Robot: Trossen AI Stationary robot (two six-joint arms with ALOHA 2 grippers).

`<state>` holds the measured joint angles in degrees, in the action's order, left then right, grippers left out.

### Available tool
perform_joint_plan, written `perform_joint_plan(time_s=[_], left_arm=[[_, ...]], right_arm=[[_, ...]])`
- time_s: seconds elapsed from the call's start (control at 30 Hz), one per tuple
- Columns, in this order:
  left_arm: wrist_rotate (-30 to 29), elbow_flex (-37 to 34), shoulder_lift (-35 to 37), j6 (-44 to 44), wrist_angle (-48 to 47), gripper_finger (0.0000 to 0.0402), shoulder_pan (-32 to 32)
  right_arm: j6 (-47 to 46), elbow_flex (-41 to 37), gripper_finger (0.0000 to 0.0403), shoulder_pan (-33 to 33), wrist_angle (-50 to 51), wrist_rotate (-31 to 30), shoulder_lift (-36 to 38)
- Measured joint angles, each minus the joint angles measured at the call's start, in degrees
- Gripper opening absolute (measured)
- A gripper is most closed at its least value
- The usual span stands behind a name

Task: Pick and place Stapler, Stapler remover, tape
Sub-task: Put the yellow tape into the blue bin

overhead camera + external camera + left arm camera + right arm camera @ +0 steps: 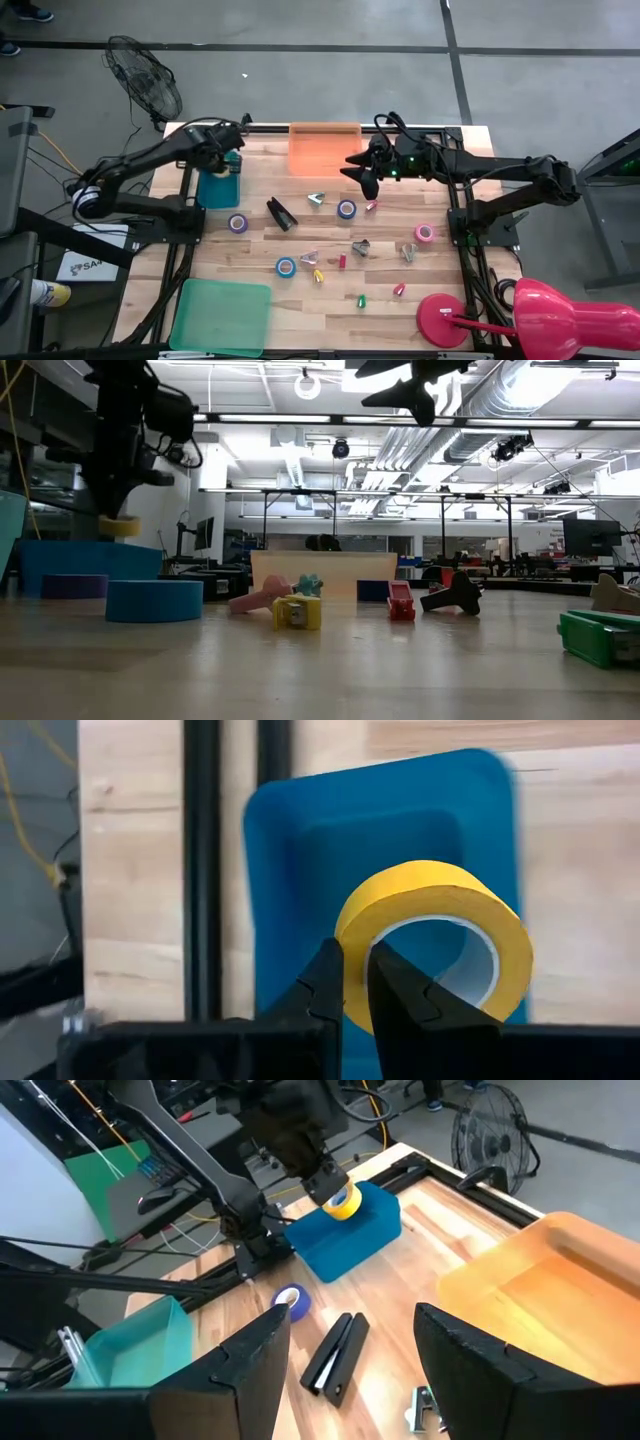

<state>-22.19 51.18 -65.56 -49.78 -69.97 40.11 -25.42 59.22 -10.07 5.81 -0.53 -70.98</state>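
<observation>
While the left end effector (355,982) pinches the wall of a yellow tape roll (436,942) above the blue bin (217,187) near the tabletop's (250,275) far left corner, we see the right end effector (350,1355) spread and empty, raised beside the orange tray (324,147) at the far edge. We find the stapler (281,213) lying mid-tabletop, and purple (238,223), blue (286,267) and pink (425,233) tape rolls scattered on the wood.

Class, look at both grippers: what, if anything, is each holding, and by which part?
The left gripper pinches the yellow tape roll by its wall, one finger inside the centre hole, above the blue bin. The right gripper is open, holding nothing.
</observation>
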Motion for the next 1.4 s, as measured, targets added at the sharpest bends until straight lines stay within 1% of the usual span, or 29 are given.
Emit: perform_joint_plan(time_s=[0.2,0.5,0.6,0.8,1.07,1.17,1.4], left_arm=[[1.0,-2.5,0.0,1.7,2.6,0.002,5.4],[4.9,-6.1,-0.3,3.0,10.9,0.002,10.3],[6.7,-6.5,-1.9,3.5,13.0,0.002,11.4],[6.4,-6.6,-6.7,4.5,17.5,0.002,11.8],[7.5,-6.6,-12.1,5.0,20.2,0.0021,11.7],[7.6,-6.6,-13.2,5.0,20.8,0.004,11.7],[7.3,-6.6,-13.5,5.0,20.6,0.0116,11.7]], right_arm=[[-0.1,0.0,0.0206,0.0,1.3,0.0,0.0],[1.4,0.0,0.0206,0.0,2.3,-0.5,0.0],[1.5,0.0,0.0206,0.0,2.3,-0.9,0.0],[2.5,0.0,0.0206,0.0,2.3,-1.1,0.0],[2.5,0.0,0.0206,0.0,2.7,-1.0,0.0],[2.5,0.0,0.0206,0.0,2.9,-1.0,0.0],[2.5,0.0,0.0206,0.0,3.9,-1.0,0.0]])
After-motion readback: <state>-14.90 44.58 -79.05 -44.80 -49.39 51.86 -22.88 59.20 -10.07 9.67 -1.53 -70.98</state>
